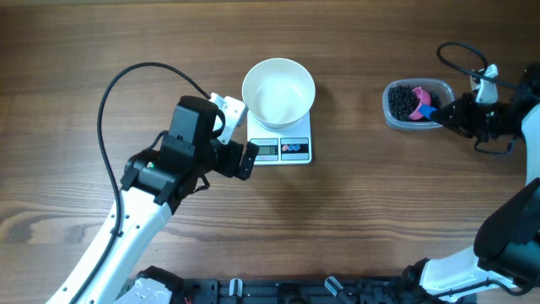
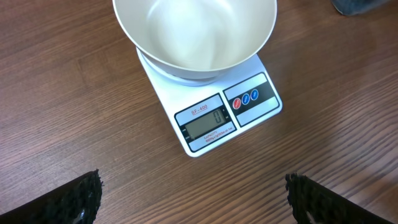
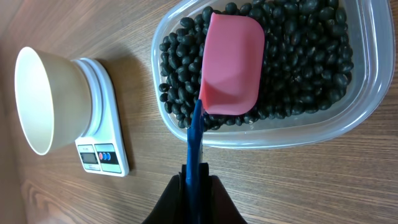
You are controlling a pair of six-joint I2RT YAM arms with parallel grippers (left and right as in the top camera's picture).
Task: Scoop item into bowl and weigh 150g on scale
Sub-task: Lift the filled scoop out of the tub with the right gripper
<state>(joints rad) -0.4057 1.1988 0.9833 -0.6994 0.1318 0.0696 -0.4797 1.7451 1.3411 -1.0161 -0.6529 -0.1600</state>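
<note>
Seen from overhead, the scale (image 1: 283,145) lies near the middle of the wooden table (image 1: 84,51), and the white bowl (image 1: 278,91) stands on its 12 o'clock end, overhanging the platform on both sides. The bowl is empty (the left wrist view looks straight into its glossy inside), and the scale's display (image 2: 208,123) at the 6 o'clock edge reads zero, with coloured round buttons (image 2: 246,98) at its 3 o'clock side. The left gripper (image 1: 240,133) hangs just beside the scale at its 9 o'clock side, with its fingers (image 2: 81,199) spread wide and nothing between them; the gripper touches neither scale nor bowl. Well apart from the scale, out at 3 o'clock, is a clear plastic tub (image 1: 396,118) that holds the item (image 1: 403,101), a loose heap of small black beans. The right gripper (image 1: 443,114) reaches the tub from its 3 o'clock side, its fingers (image 3: 217,199) pinched tight on the blue handle of a scoop (image 3: 231,65). The scoop's pink head lies on top of the beans inside the tub, its handle crossing the tub's rim toward the gripper. Whether any beans sit in the pink head cannot be told from these views. No beans lie in the bowl or on the scale.
</note>
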